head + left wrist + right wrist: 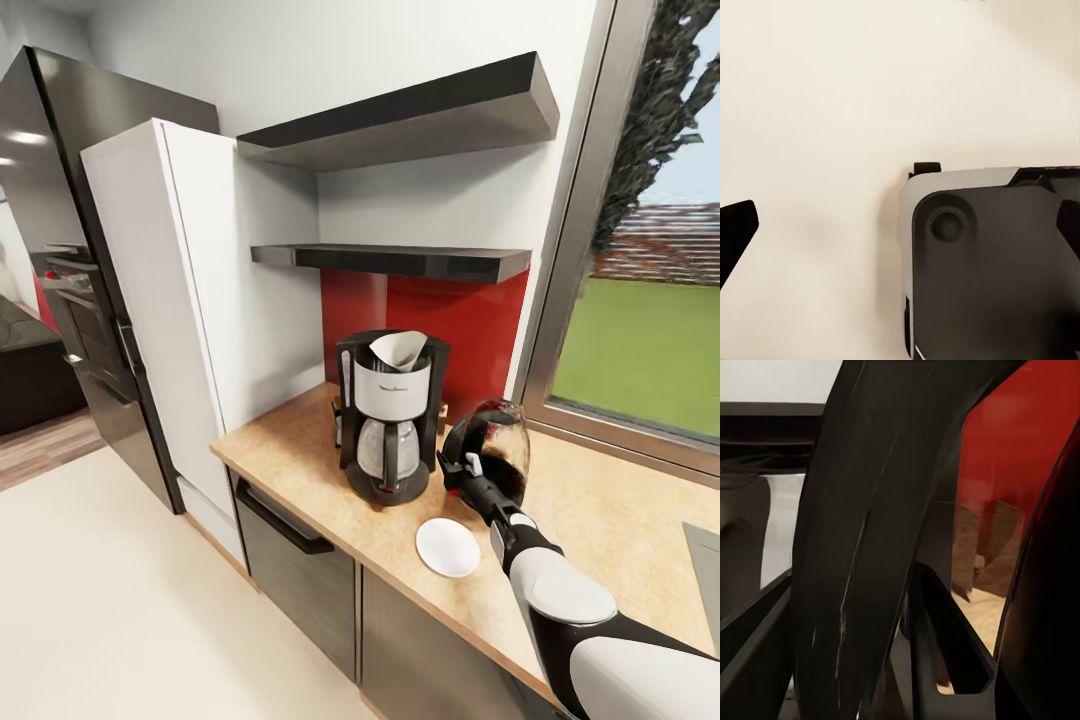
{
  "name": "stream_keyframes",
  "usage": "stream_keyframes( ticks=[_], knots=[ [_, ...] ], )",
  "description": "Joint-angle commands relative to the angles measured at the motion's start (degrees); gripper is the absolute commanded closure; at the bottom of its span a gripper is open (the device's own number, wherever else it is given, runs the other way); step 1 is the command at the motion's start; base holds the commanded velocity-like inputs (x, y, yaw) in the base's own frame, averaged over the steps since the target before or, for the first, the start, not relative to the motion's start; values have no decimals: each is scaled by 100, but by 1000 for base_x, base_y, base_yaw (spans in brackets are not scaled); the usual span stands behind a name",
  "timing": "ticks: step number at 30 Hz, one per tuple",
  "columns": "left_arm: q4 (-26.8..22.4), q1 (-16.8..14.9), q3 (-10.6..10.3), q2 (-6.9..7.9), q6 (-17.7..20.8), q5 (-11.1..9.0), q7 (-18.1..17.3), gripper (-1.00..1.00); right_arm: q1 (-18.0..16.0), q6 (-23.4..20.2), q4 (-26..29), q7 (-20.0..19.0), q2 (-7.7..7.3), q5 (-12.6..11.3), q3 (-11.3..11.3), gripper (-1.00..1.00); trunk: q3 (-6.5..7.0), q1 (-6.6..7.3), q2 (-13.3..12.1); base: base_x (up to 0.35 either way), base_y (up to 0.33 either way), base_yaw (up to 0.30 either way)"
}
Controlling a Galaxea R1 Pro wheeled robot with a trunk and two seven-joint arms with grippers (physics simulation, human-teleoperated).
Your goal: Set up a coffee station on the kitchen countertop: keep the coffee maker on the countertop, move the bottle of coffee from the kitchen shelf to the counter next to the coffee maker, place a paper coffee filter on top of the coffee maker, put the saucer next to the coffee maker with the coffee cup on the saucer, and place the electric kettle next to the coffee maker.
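The coffee maker (390, 420) stands on the countertop (300, 470) with a white paper coffee filter (398, 348) in its top. Just right of it, the electric kettle (497, 448) leans tilted, and my right gripper (470, 472) is shut on its black handle (862, 547). Whether its base touches the counter I cannot tell. The saucer (447, 547) lies bare near the front edge. A small dark, tan-topped thing (336, 415) peeks from behind the coffee maker, possibly the bottle of coffee. The kitchen shelf (400, 262) is bare. The coffee cup is out of view. My left gripper (900, 225) hangs open over the floor.
A thicker grey shelf (420, 115) hangs above the thin one. A tall white cabinet (180, 300) and a dark oven column (90, 300) stand left of the counter. A window (640, 330) runs along the right. My own base (990, 262) sits below the left gripper.
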State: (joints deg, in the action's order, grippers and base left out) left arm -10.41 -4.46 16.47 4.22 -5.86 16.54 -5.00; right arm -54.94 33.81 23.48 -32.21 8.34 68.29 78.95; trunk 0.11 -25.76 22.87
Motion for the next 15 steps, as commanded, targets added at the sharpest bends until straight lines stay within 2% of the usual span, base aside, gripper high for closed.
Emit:
stream_keyframes(
  ticks=[1, 9, 15],
  knots=[
    [4, -2, 50, -1, -20, 51, -29, -100, -8, 22, 16, -39, 5, -1, 42, 100, -2, -2, 5, 12, -6, 0],
    [4, -2, 41, -1, -20, 51, -29, -100, 0, 21, 16, -39, 6, -1, 42, 100, -2, -2, 5, 10, -1, 0],
    [4, -2, 49, -1, -20, 51, -29, -100, 1, 23, 16, -39, 3, 0, 42, 100, -2, -2, 5, 159, -47, 0]
  ],
)
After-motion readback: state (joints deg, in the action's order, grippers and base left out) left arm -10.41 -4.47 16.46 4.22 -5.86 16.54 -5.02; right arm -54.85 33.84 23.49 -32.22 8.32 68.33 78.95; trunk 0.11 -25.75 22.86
